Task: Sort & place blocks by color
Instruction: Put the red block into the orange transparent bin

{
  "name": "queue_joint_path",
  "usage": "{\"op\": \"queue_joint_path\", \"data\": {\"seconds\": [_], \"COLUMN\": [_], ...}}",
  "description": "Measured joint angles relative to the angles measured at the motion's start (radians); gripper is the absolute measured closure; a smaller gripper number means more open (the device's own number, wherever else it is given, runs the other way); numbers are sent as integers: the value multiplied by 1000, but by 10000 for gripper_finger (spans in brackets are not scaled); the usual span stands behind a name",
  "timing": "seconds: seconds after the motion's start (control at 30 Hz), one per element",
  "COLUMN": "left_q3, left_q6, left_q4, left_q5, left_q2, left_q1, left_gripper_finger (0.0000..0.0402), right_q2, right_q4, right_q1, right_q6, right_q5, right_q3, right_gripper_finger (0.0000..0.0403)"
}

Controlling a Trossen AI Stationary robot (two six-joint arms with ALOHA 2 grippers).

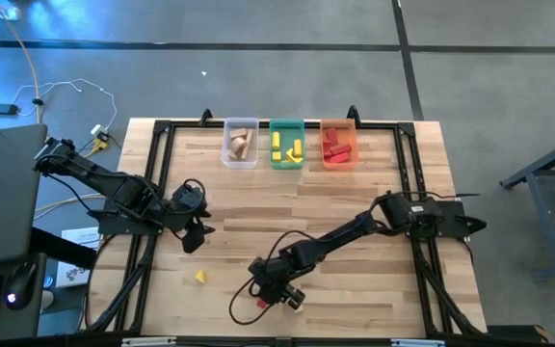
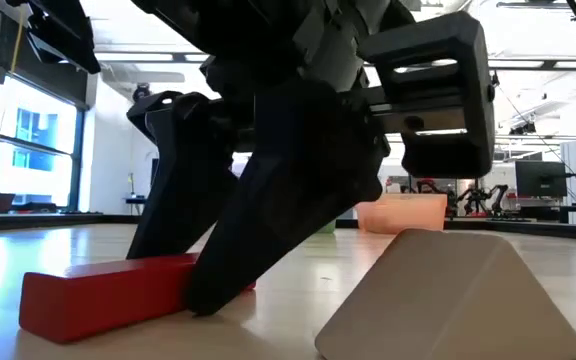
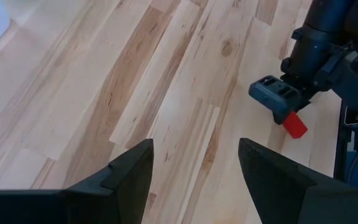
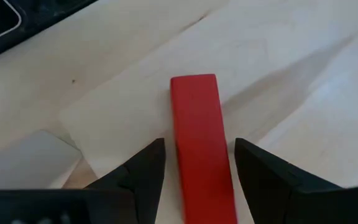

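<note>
A red bar block (image 4: 201, 155) lies flat on the table near its front edge, and it also shows in the low view (image 2: 98, 295). My right gripper (image 4: 199, 146) is open and low over the bar's near end, one finger on each side with a narrow gap to the bar. A pale tan wedge block (image 2: 448, 300) rests on the table beside it. A yellow block (image 1: 200, 277) lies alone to the left. My left gripper (image 3: 194, 168) hangs open above bare table at the left (image 1: 196, 236).
Three bins stand in a row at the far edge: a clear bin (image 1: 240, 145) with tan pieces, a green bin (image 1: 286, 145) with yellow pieces and an orange bin (image 1: 338, 145) with red pieces. A black frame (image 1: 157, 193) runs along the table's sides.
</note>
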Motion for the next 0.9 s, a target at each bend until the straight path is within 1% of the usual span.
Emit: {"op": "queue_joint_path", "data": {"seconds": [0.07, 0.13, 0.33, 0.5, 0.67, 0.77, 0.87, 0.9], "left_q3": [0, 0, 0, 0, 0, 0, -16, -28], "left_q6": [0, 0, 1, 1, 1, 2, 2, 2], "left_q4": [0, 0, 0, -1, -4, -4, 0, -1], "left_q5": [0, 0, -2, -16, -27, -27, -29, -29], "left_q2": [0, 0, 0, 0, 0, 0, -1, 0], "left_q1": [0, 0, 0, 0, 0, 0, 0, 0], "left_gripper_finger": [181, 181, 181, 181, 181, 181, 181, 181], "right_q2": [0, 1, 2, 2, -3, -16, -42, -51], "right_q4": [-16, -24, -45, -52, -56, -81, -129, -149], "right_q1": [0, 1, 2, 2, 2, 3, 2, 0], "right_q6": [2, 20, 134, 194, 231, 235, 261, 276], "right_q5": [0, 0, 7, 22, 63, 116, 215, 262], "right_q3": [0, 1, 0, 0, -1, -4, -6, -8], "right_gripper_finger": [227, 243, 325, 326, 326, 326, 326, 326]}}
